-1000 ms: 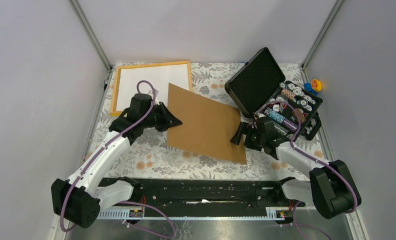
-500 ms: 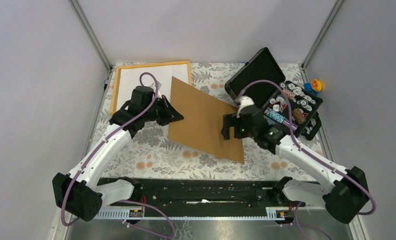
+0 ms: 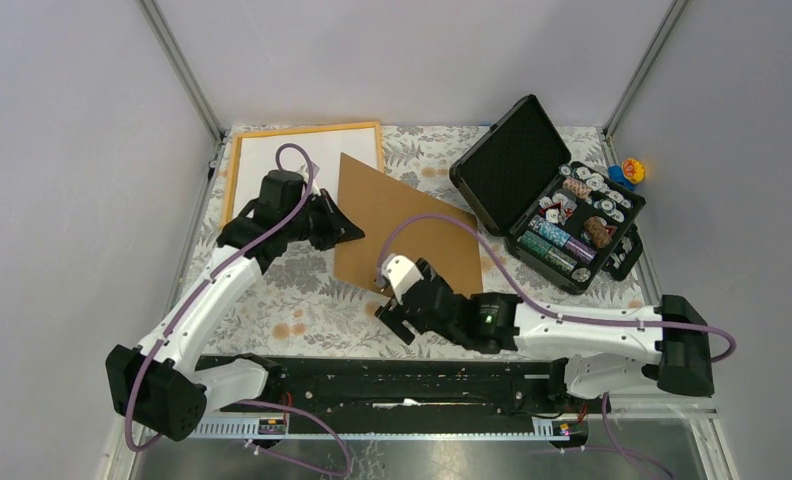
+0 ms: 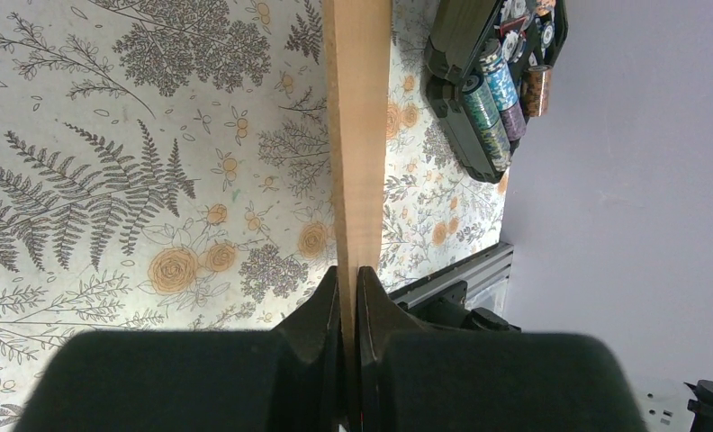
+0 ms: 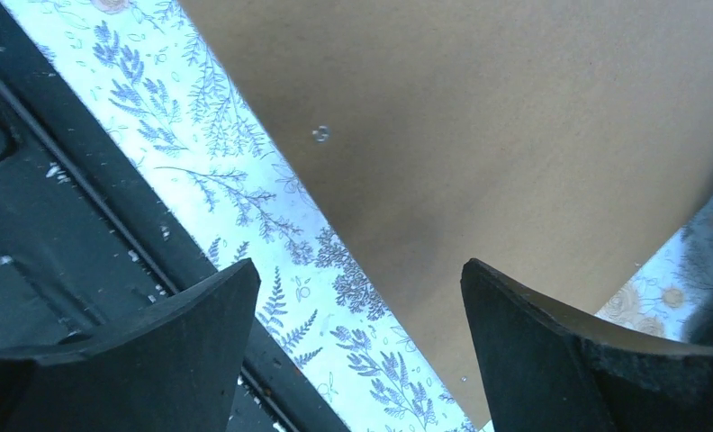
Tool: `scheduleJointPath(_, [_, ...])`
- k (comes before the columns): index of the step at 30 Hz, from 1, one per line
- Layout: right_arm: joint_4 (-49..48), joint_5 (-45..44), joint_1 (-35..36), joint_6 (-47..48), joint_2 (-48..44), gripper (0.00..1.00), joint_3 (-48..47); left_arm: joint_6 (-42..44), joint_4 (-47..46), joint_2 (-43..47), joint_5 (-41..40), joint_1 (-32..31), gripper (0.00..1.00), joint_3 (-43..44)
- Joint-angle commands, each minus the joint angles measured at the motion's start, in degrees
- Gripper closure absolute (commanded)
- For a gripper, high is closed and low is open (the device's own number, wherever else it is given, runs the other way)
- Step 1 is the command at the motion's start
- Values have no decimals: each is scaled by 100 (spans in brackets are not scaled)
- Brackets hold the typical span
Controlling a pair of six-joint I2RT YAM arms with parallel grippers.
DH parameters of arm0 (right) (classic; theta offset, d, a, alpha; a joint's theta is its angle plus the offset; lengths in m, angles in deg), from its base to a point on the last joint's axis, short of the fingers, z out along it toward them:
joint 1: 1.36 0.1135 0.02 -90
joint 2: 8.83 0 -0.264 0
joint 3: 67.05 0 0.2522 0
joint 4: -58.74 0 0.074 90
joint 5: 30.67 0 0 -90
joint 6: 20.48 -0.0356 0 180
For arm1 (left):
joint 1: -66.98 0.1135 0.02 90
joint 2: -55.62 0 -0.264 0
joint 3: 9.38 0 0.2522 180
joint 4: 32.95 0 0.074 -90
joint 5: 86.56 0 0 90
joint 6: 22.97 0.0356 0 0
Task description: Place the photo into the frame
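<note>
You are clamping left gripper (image 4: 348, 279) on brown rectangular board (image 3: 412, 235), right gripper (image 5: 357, 268) gaping; thin orange-yellow frame (image 3: 312, 128), probably light: take its rim

Frame (image 3: 307, 127): on the table (image 3: 302, 295), at 10 o'clock.
Board (image 3: 412, 235): centre, overlapping the frame's 4 o'clock corner.
Case (image 3: 507, 165): at 2 o'clock, just beside the board's 3 o'clock corner.
Left gripper (image 4: 349, 274): at the board's 9 o'clock edge.
Right gripper (image 5: 360, 266): near the board's 6 o'clock corner.
</note>
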Motion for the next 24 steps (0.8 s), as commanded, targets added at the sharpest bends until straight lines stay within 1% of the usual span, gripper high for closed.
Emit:
scheduleJointPath(1, [-386, -1766, 703, 218, 498, 13, -190, 193, 155, -69, -316, 114, 100, 261])
scheduleJointPath(3, [-431, -3028, 999, 120, 835, 13, -245, 173, 155, -91, -292, 130, 100, 260])
scheduleJointPath(4, [-433, -3468, 1095, 133, 991, 14, -294, 167, 148, -101, -283, 132, 100, 273])
scheduleJointPath(5, [-429, -4103, 1191, 136, 1169, 14, -343, 161, 153, -110, -274, 139, 100, 269])
scheduleJointPath(7, [-428, -4729, 1312, 202, 1476, 14, -441, 143, 154, -119, -255, 148, 100, 266])
scheduleJointPath(9, [-428, -4971, 1351, 245, 1736, 16, -508, 131, 152, -133, -231, 159, 100, 261])
scheduleJointPath(12, [-521, -5038, 1353, 282, 2042, 20, -562, 112, 154, -145, -171, 186, 100, 264])
scheduleJointPath(15, [-585, -5177, 1352, 157, 2272, 28, -585, 103, 152, -147, -119, 193, 100, 258])
scheduleJointPath(16, [-653, -5217, 1355, 166, 2319, 30, -561, 103, 154, -138, -113, 194, 100, 254])
scheduleJointPath(20, [-1084, -5327, 1357, 355, 2448, 31, -507, 102, 150, -87, -57, 212, 99, 218])
scheduleJointPath(21, [-1223, -5328, 1351, 413, 2452, 32, -485, 102, 153, -71, -51, 212, 99, 203])
scheduleJointPath(24, [-1568, -5359, 1342, 531, 2456, 44, -412, 101, 155, 4, -40, 221, 99, 181])
